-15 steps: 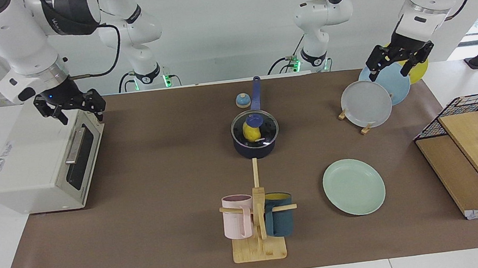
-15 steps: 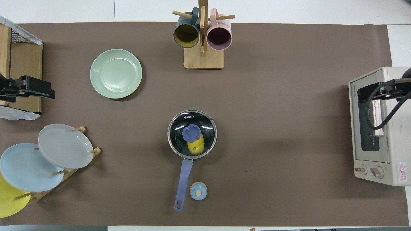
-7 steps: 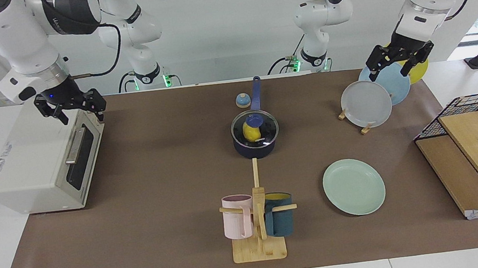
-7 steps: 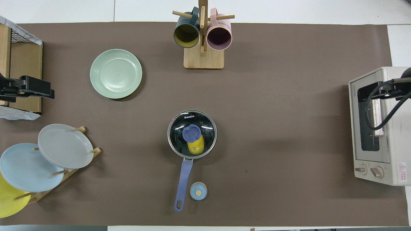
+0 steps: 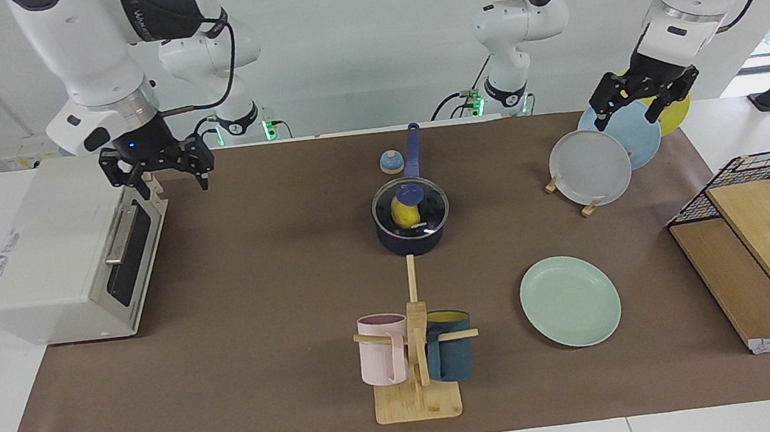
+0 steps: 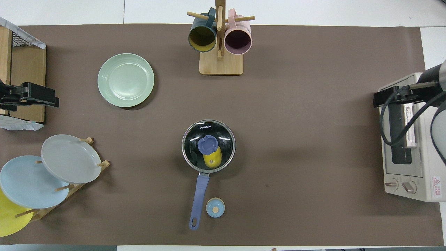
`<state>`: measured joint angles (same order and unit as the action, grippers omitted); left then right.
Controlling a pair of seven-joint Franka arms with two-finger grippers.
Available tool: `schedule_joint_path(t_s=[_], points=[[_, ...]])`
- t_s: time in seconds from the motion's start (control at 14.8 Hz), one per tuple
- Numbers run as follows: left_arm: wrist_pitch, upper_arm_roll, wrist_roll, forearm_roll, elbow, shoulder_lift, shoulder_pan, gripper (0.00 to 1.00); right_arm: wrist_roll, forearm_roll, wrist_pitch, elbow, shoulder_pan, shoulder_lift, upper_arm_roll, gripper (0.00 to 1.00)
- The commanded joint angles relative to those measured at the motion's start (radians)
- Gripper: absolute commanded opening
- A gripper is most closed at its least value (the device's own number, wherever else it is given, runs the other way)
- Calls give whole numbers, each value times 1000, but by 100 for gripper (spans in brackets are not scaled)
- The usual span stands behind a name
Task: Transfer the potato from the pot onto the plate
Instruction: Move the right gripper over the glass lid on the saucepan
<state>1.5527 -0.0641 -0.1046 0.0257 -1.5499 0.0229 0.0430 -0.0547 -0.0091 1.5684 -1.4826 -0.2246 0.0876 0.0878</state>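
I see the potato (image 5: 404, 212) sitting inside the pot (image 5: 412, 236), under a glass lid (image 6: 223, 139) with a blue knob (image 6: 208, 144). The pot stands mid-counter, its handle (image 6: 198, 198) pointing toward the robots. A small blue bell-like thing (image 6: 215, 207) sits just beside the handle; can't make out what it is exactly.

The plate (image 5: 570, 301) lies flat and bare, farther from the robots than the pot and toward the left arm's end. A mug rack (image 5: 417, 384) with a pink mug (image 5: 379, 349) and a teal mug (image 5: 451, 352) stands farther out than the pot.

The right tool (image 5: 156, 170) is up in the air over the edge of the toaster oven (image 5: 60, 257), fingers wide apart, holding nothing. The left tool (image 5: 643, 97) hangs near the plate rack (image 6: 62, 188) with its grey plate (image 5: 590, 167), light blue plate (image 5: 630, 133) and yellow plate (image 5: 675, 112), fingers spread wide, empty too. A wire basket (image 5: 753, 177) with wooden boards sits at the left arm's end of the counter (image 5: 255, 272).
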Motion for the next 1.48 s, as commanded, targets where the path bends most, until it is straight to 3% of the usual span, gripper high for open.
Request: schedule_joint_path(t_s=[0.0,0.2,0.4,0.54,0.67,0.94,1.01,1.08,1.21,1.42], points=[[21,-6,-10,-15,-33,28,-9,100,-121,20,-50,195,-60,160,-34,100],[21,-6,-9,-15,-33,28,-8,100,-267,0,-33,287,-211,259,-39,100],[43,-6,-4,-15,-33,28,-8,100,-451,15,45,268,-294,259,-54,100],[44,-6,-7,-15,-33,26,-8,100,-529,0,126,201,-381,264,-57,100],[43,-6,0,-15,-33,28,-8,100,-577,1,208,67,-403,229,-59,100],[44,-6,-10,-13,-35,28,-8,100,-654,14,332,-103,-460,160,-60,100],[44,-5,-12,-13,-35,28,-8,59,-659,14,357,-151,-472,140,-60,100],[32,-5,-14,-13,-32,28,-9,1,-660,14,389,-204,-493,118,-62,100],[41,-5,-12,-15,-32,28,-9,0,-662,14,491,-319,-519,78,-62,100],[47,-5,-14,-13,-29,26,-9,0,-662,12,532,-335,-526,78,-62,100]])
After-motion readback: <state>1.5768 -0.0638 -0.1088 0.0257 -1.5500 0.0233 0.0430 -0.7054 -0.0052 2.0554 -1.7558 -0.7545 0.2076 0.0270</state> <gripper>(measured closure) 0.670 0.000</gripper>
